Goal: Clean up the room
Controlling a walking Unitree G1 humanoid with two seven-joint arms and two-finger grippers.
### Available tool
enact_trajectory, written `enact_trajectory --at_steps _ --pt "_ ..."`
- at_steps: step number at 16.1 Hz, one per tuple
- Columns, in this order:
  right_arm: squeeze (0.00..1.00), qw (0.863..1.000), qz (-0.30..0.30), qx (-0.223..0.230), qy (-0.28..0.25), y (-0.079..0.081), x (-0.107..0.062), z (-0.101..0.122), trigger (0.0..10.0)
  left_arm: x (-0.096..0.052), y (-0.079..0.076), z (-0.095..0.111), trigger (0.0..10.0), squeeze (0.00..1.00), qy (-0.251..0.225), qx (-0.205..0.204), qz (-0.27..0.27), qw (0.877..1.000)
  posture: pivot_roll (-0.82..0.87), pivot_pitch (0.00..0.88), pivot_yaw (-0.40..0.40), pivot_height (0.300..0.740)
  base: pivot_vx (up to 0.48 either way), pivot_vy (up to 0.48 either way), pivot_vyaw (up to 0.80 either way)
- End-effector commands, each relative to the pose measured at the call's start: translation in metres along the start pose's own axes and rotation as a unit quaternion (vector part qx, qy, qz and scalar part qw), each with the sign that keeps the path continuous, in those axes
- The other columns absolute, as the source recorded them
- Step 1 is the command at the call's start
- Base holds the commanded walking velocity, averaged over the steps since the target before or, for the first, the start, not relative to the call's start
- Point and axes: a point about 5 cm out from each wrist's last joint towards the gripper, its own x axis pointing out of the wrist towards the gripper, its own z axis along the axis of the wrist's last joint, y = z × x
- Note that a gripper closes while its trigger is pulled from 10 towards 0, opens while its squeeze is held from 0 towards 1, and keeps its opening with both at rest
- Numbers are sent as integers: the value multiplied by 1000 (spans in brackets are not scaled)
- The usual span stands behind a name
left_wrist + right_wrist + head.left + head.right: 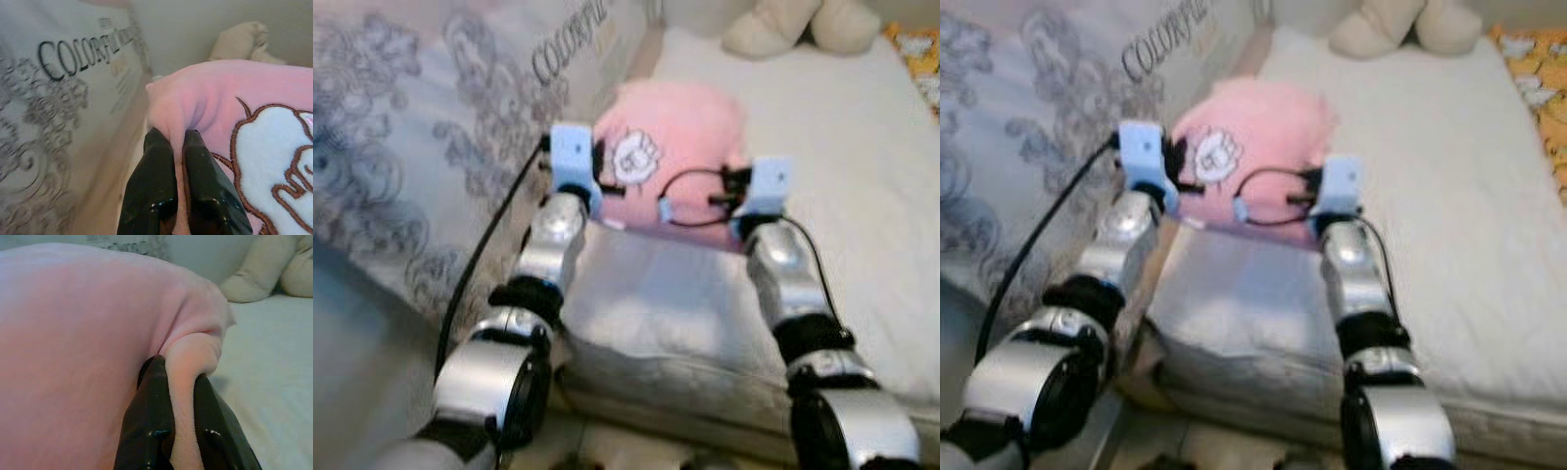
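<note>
**Pink cushion held at both edges above the mattress**

Pale bedding makes up the background: a white mattress [862, 176] runs away from the camera, and all positions below are given relative to it.

1. Pink cushion [680, 137]: a soft, plush item with a white embroidered patch outlined in brown on its near face. It is held up over the near end of the mattress, towards the mattress's left edge. Whether its lower edge touches the mattress cannot be told.

2. Left gripper [177, 139]: at the cushion's left edge. The two black fingers are closed down to a narrow gap, with a fold of pink fabric pinched between them.

3. Right gripper [182, 369]: at the cushion's right edge. Its fingers are likewise drawn close together, and a roll of pink fabric is squeezed between them.

4. Grey patterned cloth [421, 137]: rises along the left side of the mattress, bearing swirl ornaments and dark lettering that begins "COLORFUL".

5. Cream plush toy [798, 24]: lies at the far end of the mattress, well apart from the cushion.

6. Orange patterned fabric [1533, 64]: lies at the far right edge of the mattress.

Head views are somewhat blurred; finer detail is not readable.
</note>
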Motion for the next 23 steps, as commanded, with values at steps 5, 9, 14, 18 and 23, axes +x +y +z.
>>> enact_trajectory --at_steps 5,9,14,18,23 --pt "0 1000 23 -12 8 5 14 14 10000 5 10 5 10000 0 4 -11 30 999 -161 0 70 732 456 0 0" --pt "0 989 77 -71 106 12 21 -5 10000 5 12 -9 10000 0 51 -45 100 993 -151 37 68 732 226 0 0" --pt "0 956 138 -181 185 23 3 -46 10000 -20 19 -55 10000 0 113 -26 162 980 -117 74 53 732 0 0 0" --pt "0 940 147 -228 207 13 -4 -57 10000 -41 -16 -92 10000 0 177 -64 134 973 -110 83 42 732 0 0 0" --pt "1000 954 127 -161 219 18 -6 -63 10000 -26 -24 -67 10000 1000 115 6 65 991 -132 76 36 732 0 0 0"
